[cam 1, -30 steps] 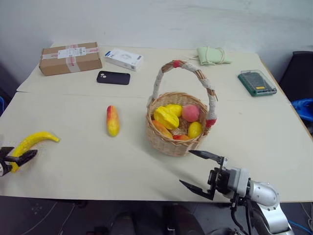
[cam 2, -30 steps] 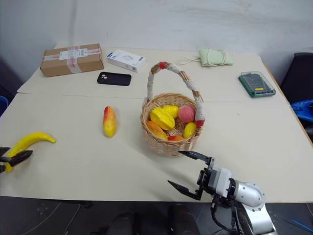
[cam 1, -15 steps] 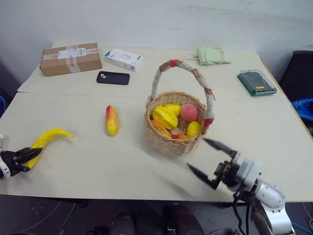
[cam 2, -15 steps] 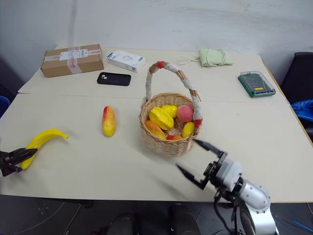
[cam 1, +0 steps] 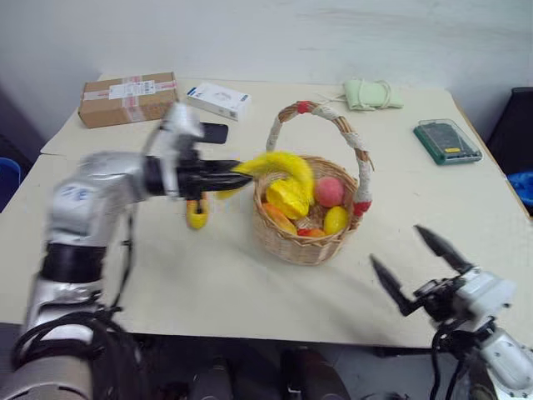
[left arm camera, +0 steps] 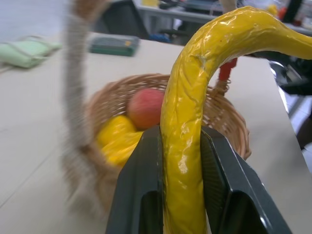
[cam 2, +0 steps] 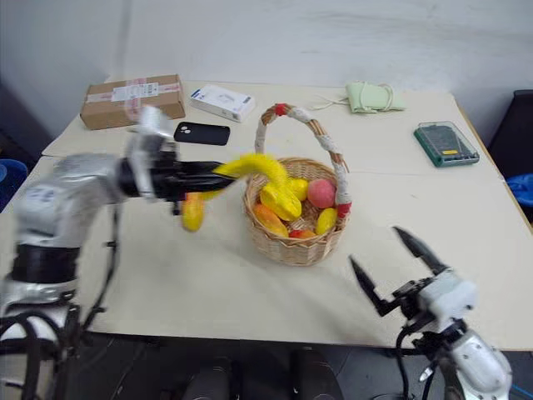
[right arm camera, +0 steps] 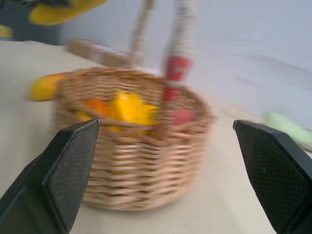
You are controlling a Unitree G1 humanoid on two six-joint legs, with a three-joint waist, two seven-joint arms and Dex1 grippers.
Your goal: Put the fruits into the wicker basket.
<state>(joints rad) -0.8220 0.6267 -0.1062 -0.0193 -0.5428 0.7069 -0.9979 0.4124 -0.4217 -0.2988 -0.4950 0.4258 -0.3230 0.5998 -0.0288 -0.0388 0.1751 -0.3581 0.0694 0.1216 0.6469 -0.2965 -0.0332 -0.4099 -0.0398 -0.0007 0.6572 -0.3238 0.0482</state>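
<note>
Left eye view: wicker basket point(cam 1: 310, 242) holds assorted fruit.

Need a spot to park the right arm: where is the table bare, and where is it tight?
Bare: the table between the wicker basket and the green case, and the front strip before the basket. Tight: left of the basket, where the left gripper carries the banana over the mango.

Curved yellow banana point(cam 1: 279, 167) aloft at the wicker basket point(cam 1: 310, 242) rim's nine o'clock, yellow-red mango-like fruit point(cam 1: 196, 218) on table farther toward nine, basket upright, holding fruit
</note>
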